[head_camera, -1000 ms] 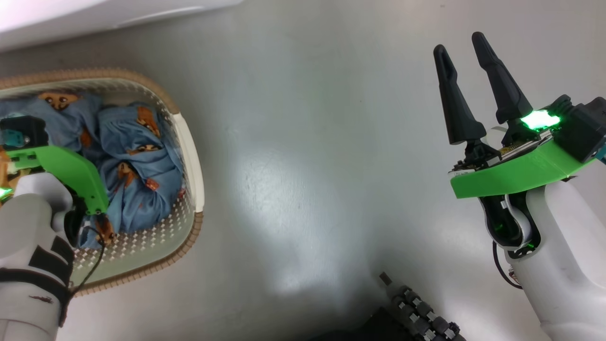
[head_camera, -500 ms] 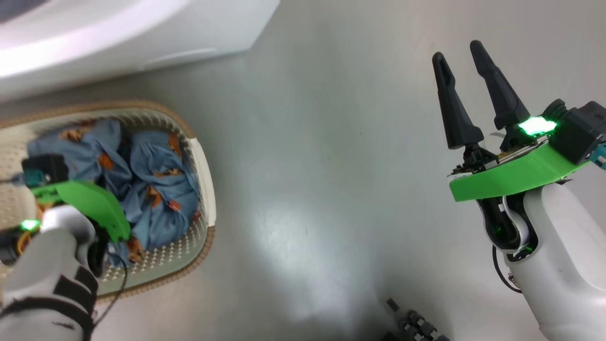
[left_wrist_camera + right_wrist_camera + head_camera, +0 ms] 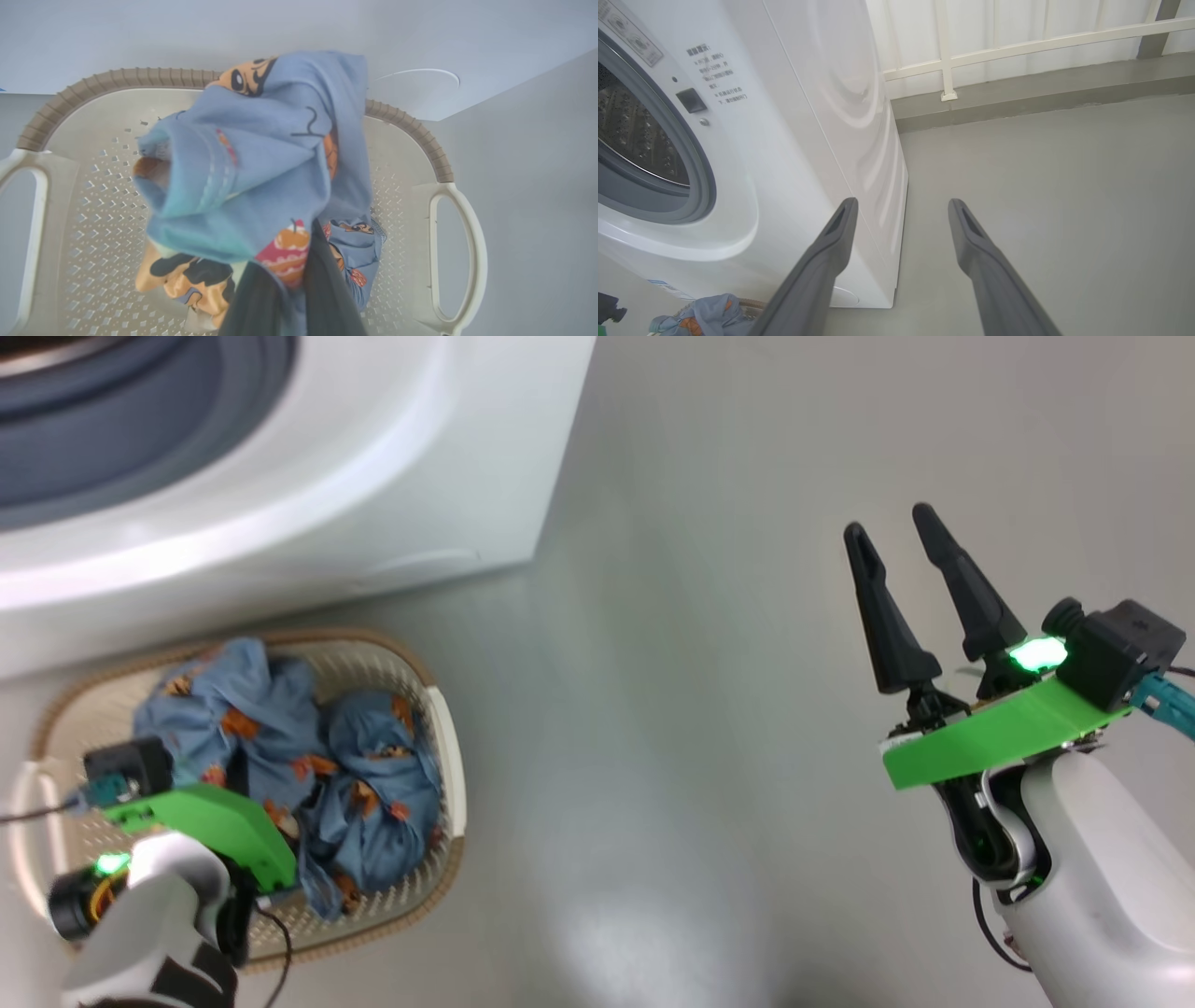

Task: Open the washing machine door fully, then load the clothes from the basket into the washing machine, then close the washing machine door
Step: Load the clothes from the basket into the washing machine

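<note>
Blue printed clothes point(image 3: 261, 154) clamped in left gripper point(image 3: 287, 275) over the basket point(image 3: 93, 79); right gripper point(image 3: 889, 523) jaws apart over floor point(image 3: 700, 709) beside washing machine point(image 3: 373, 476)

The basket point(image 3: 455, 756) is set on the floor point(image 3: 672, 728) just before the washing machine point(image 3: 373, 457), the clothes point(image 3: 383, 793) are piled in it, and the right gripper point(image 3: 889, 520) is held well off to the machine's right.
</note>
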